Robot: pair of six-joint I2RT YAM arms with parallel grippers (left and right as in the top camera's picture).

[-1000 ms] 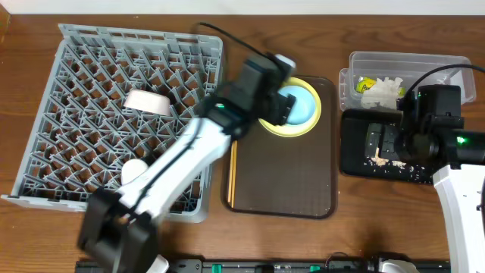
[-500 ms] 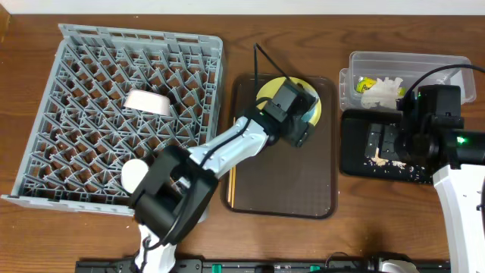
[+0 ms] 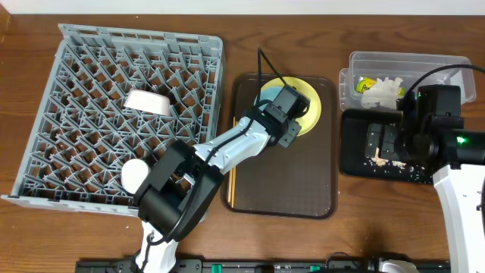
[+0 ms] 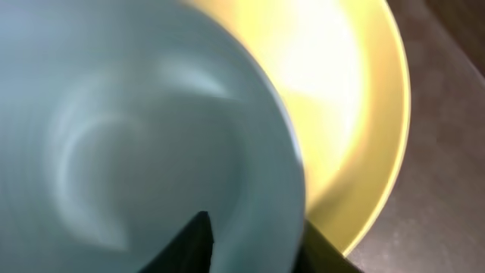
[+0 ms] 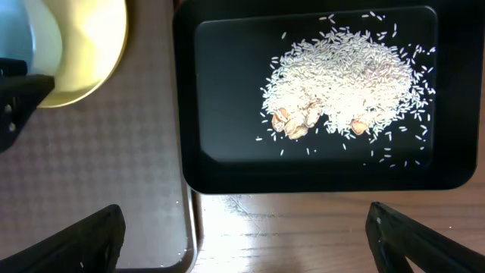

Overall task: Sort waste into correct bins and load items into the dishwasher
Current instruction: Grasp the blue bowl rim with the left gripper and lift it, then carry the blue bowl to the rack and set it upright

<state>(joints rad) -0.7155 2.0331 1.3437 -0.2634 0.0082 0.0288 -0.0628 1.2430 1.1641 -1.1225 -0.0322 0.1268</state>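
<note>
My left gripper (image 3: pixel 284 125) is down on the light-blue bowl (image 3: pixel 270 95), which sits on the pale-yellow plate (image 3: pixel 312 106). In the left wrist view one finger is inside the bowl (image 4: pixel 136 136) and one outside, shut on its wall (image 4: pixel 254 243), with the plate (image 4: pixel 341 98) behind. A white bowl (image 3: pixel 148 102) lies in the grey dish rack (image 3: pixel 91 152). The clear tub (image 3: pixel 447 64) holds crumpled paper (image 3: pixel 385 91) and the wrapper (image 3: pixel 367 83). My right gripper (image 5: pixel 242 243) is open and empty over the black tray (image 5: pixel 227 163), which holds the pale grains (image 5: pixel 348 76).
The plate stands at the far end of the dark brown serving tray (image 3: pixel 295 182), between the rack and the black tray. A thin wooden stick (image 3: pixel 233 178) lies along the tray's left edge. The clear tub sits right behind the black tray.
My left gripper has dropped onto the plate and closed over the light-blue bowl's wall, now covering most of the bowl from above. The right arm has not moved.
</note>
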